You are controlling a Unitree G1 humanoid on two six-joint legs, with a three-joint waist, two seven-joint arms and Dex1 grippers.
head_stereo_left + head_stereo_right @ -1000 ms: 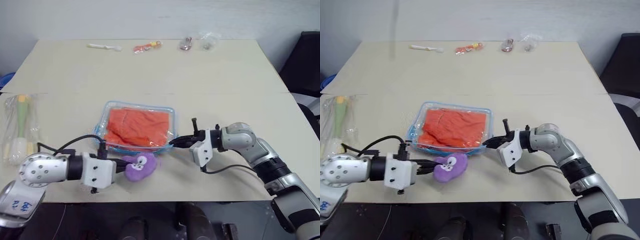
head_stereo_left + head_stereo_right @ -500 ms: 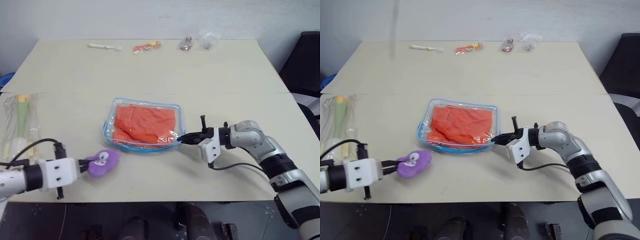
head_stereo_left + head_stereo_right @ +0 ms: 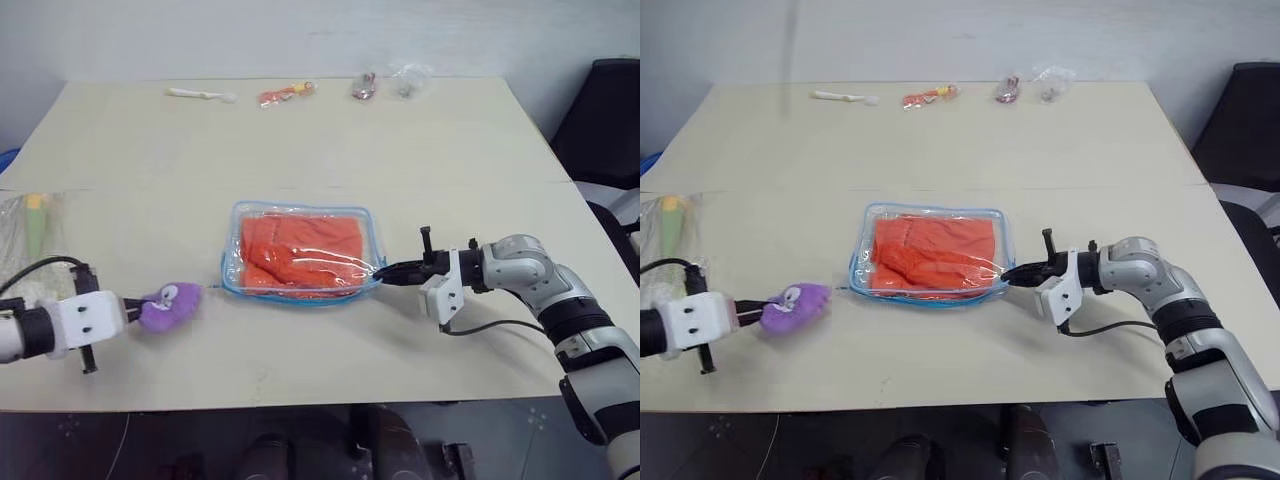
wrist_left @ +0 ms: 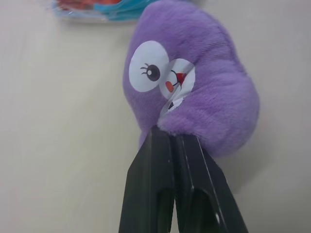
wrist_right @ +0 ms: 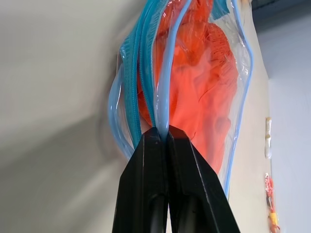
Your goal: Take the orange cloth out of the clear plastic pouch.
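Right end effector [image 3: 386,271] clamped tight on the light-blue zipper trim at the right edge of the clear flat plastic pouch [image 3: 300,252]; the wrist view shows the trim pinched between its black fingers. Left end effector [image 3: 130,310] closed on the small purple plush bunny [image 3: 166,304], gripping it by its edge.

We note the change since a second ago: the bunny lay right against the pouch's near edge, and the left arm has now dragged it out to the left on the beige tabletop [image 3: 300,130]. The pouch has slid slightly rightward with the right arm's pull.

The bright orange-red folded cloth [image 3: 300,250] sits wholly inside the pouch, mid-tabletop, none of it out.

We judge the zipper is now being worked, but extraction has not begun. The left end effector needs to drop the bunny before it can help open the pouch.
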